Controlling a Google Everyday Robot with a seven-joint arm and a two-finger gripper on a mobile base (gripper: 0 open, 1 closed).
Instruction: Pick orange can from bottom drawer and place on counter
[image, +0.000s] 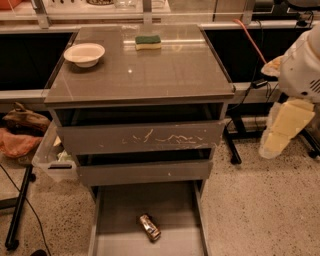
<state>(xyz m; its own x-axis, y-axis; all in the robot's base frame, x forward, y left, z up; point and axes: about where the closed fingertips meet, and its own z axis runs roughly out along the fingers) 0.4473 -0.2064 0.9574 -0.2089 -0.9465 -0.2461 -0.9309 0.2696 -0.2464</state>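
Evidently approach step: orange can (150, 227) lies in open bottom drawer (120, 207); gripper (283, 129) (state: open) hovers high right of drawer; next, descend onto can.

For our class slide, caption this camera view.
Orange can lies in open bottom drawer; bowl and sponge on counter; gripper hangs at right.
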